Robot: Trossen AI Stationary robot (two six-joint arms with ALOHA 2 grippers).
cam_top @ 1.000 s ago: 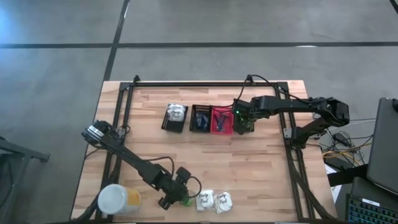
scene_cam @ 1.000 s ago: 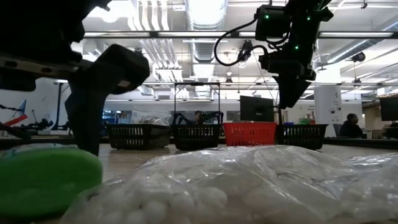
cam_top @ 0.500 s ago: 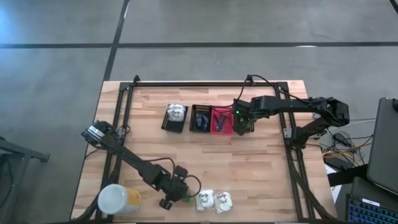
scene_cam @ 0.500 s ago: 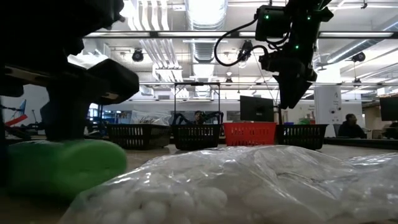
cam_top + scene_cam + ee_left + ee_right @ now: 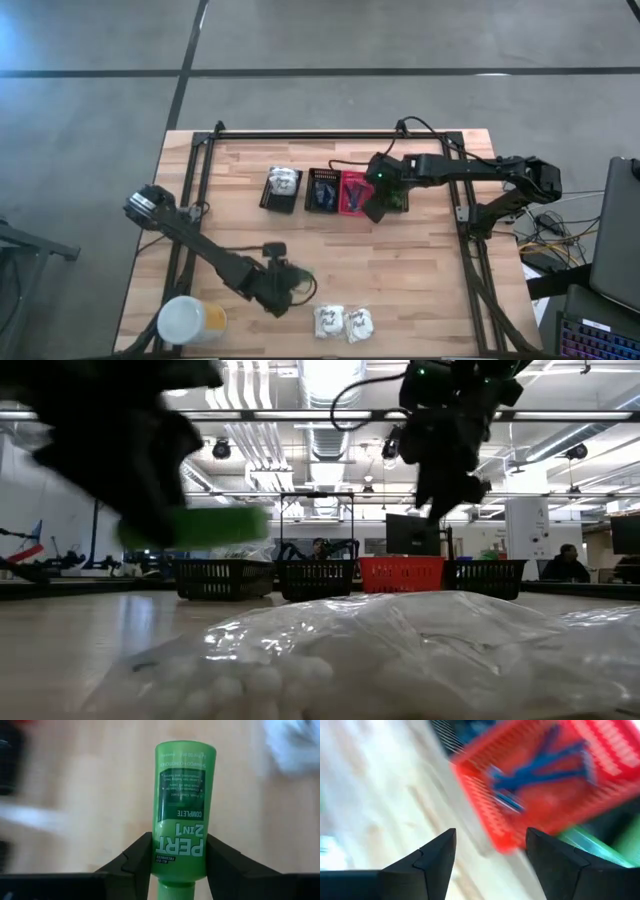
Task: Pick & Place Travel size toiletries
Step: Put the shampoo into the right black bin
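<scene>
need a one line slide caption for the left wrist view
Left gripper clamped on a green Pert 2-in-1 bottle, lifted above the wooden table.

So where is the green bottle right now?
The green bottle is clamped in the left gripper, lifted off the table near its front edge, just left of the two white packets.

Green bottle [image 5: 182,805] clamped in left tool [image 5: 177,857], lifted; two white packets [image 5: 342,322] at near table edge.
</scene>
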